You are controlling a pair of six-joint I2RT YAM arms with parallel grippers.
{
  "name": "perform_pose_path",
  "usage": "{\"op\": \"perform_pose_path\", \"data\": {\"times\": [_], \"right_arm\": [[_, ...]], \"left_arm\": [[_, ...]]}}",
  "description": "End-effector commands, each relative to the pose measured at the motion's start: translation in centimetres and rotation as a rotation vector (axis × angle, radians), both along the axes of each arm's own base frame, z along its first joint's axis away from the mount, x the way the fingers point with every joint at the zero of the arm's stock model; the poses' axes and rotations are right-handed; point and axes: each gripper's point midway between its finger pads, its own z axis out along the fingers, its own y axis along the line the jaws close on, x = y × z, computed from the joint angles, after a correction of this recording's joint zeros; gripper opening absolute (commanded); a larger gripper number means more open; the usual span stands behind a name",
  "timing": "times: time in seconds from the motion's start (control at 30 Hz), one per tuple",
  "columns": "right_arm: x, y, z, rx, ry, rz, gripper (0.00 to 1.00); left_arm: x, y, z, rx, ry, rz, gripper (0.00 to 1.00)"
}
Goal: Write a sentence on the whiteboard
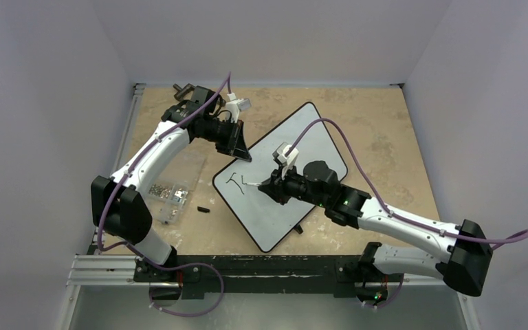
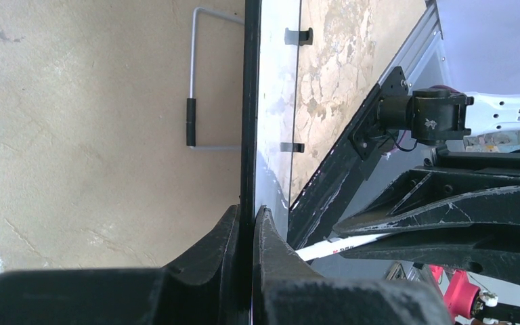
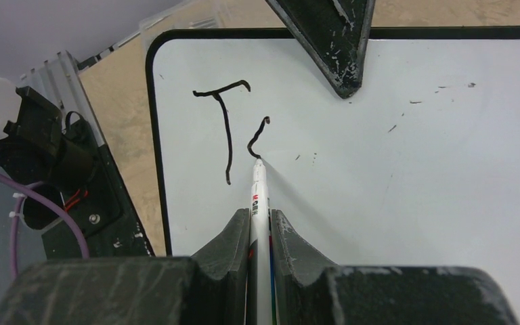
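Observation:
The whiteboard (image 1: 316,137) is held tilted above the table. Black lettering (image 1: 236,182) near its left corner shows a "T" (image 3: 225,128) and a short curved stroke (image 3: 257,135) beside it. My right gripper (image 1: 267,185) is shut on a white marker (image 3: 259,193) whose tip touches the board at the end of that stroke; its jaws (image 3: 261,220) clamp the barrel. My left gripper (image 1: 242,152) is shut on the board's black rim (image 2: 250,101) at the upper left edge, one finger (image 2: 210,250) on each side. The marker also shows in the left wrist view (image 2: 342,245).
A clear plastic box of screws (image 1: 172,189) sits left of the board, with a small black cap (image 1: 202,208) on the table near it. A black fixture (image 1: 182,89) stands at the back left. A wire handle (image 2: 191,122) is attached to the back of the board. Walls enclose the table.

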Motion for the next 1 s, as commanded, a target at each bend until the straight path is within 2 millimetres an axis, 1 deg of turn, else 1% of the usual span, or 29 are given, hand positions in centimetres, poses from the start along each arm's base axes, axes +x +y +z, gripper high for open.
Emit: {"op": "perform_pose_path", "data": {"times": [0.0,0.17,0.4,0.53,0.7,0.73,0.97], "right_arm": [[1.3,-1.3,0.3,-0.015,-0.012,-0.096,0.0],[1.9,-1.4,0.9,-0.01,-0.017,-0.132,0.0],[2.7,-0.2,2.8,0.018,-0.043,-0.125,0.0],[2.8,0.4,3.4,0.022,-0.052,-0.107,0.0],[2.7,1.0,3.4,0.025,-0.05,-0.081,0.0],[2.5,1.2,3.4,0.026,-0.051,-0.062,0.0],[1.7,1.1,2.7,0.017,-0.051,-0.024,0.0]], "left_arm": [[1.8,1.6,0.9,0.074,-0.13,0.072,0.0],[1.8,1.6,0.9,0.073,-0.129,0.071,0.0],[1.8,1.5,1.0,0.071,-0.129,0.071,0.0],[1.8,1.5,0.9,0.071,-0.127,0.07,0.0],[1.8,1.5,0.9,0.072,-0.129,0.07,0.0],[1.8,1.5,0.9,0.071,-0.131,0.069,0.0],[1.9,1.5,0.9,0.075,-0.132,0.07,0.0]]}}
